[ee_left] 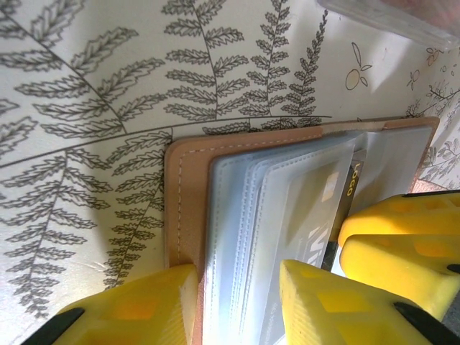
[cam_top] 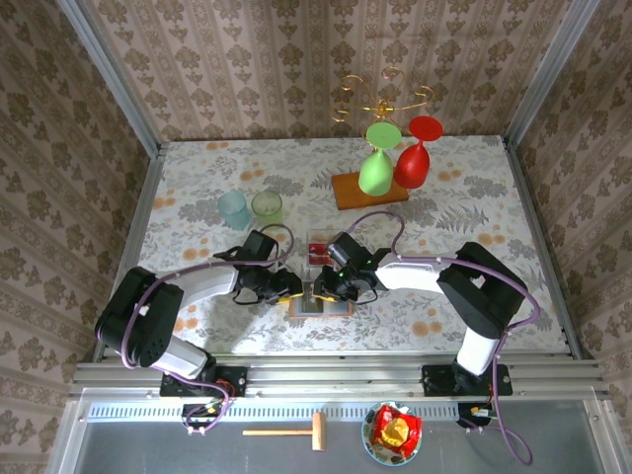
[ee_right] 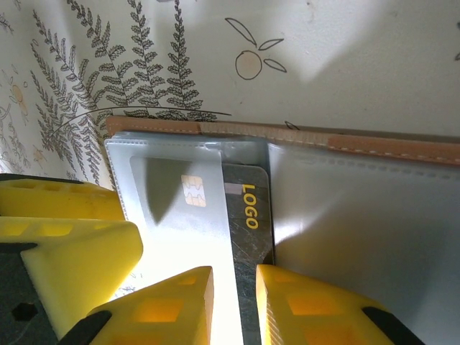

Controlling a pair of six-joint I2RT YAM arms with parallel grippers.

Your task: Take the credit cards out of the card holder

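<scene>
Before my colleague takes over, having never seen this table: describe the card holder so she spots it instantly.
On the floral table, look near the front edge, where the left pincer and right pincer meet. The small brown leather card holder lies open there. Unlike the orange-brown wooden board farther back, it holds clear plastic sleeves and a dark card marked LOGO.

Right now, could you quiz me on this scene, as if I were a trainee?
1. True or false: the card holder lies closed.
2. Which word is printed on the dark card that runs into the right claw? A) BANK B) LOGO C) VISA
3. What colour, mostly, are the contents of the clear plastic box beyond the holder?
Key: 1 false, it lies open with its clear sleeves showing; 2 B; 3 red.
</scene>
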